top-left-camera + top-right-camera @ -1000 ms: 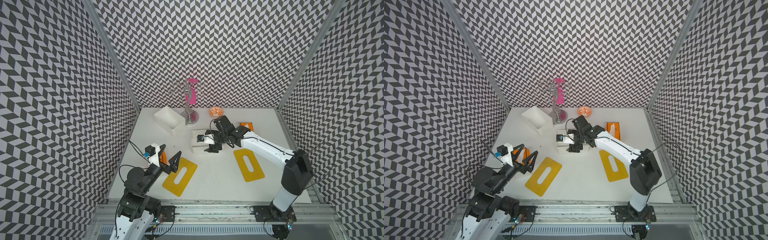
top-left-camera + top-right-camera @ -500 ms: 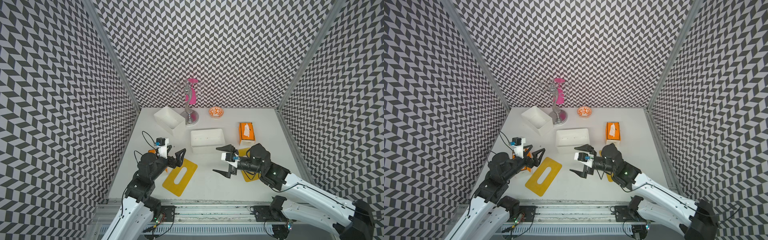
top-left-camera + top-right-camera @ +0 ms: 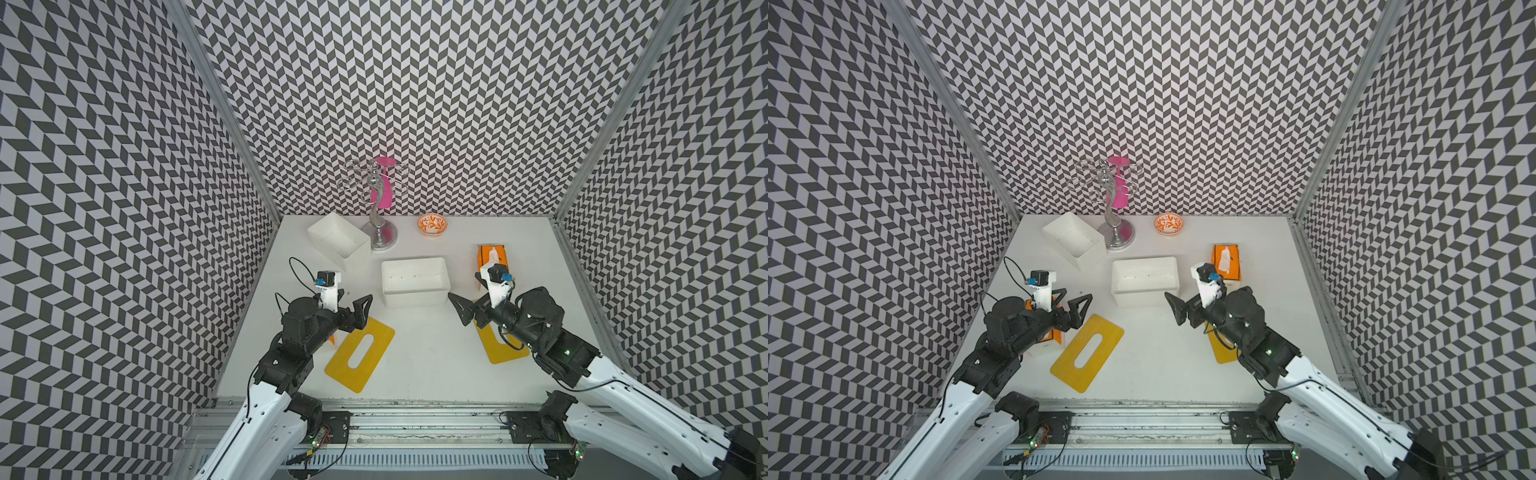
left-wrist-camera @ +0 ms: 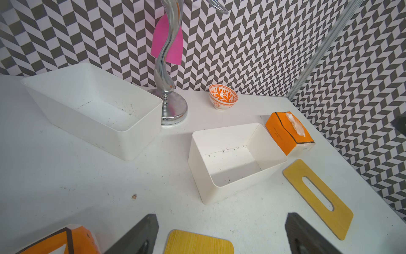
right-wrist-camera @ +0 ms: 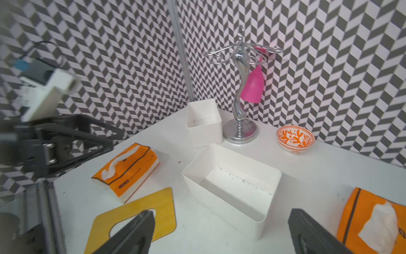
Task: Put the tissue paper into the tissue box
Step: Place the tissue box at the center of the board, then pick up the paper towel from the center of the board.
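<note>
Right claw (image 3: 465, 297) has pulled back off the mid box (image 3: 415, 298), where it was reaching a sec ago. It now hangs over the counter (image 3: 424, 365) just right of that box's near corner, above the far end of the right lid (image 4: 341, 222). Left claw (image 3: 1072, 298) has come farther in from the near-left, and is now left of the mid box, over the far tip of the left lid (image 3: 340, 370). Both claws are spread wide w/ nothing btwn the fingers in either wrist view.

Right pack (image 3: 1225, 262) lies flat on the counter, right of the mid box & a bit farther back, white tissue showing thru its top slit. Left pack (image 5: 126, 169) lies flat at the left edge, mostly under the left arm in both top views, just beside the left lid. Both packs are outside the boxes.

Mid box & far box (image 3: 353, 261) are open-topped. The far box sits angled at far-left, right by the base of the stand (image 3: 380, 240). Bowl (image 3: 432, 224) is at far ctr, right of the stand. Boxes, lids & packs are in the same spots as earlier.
</note>
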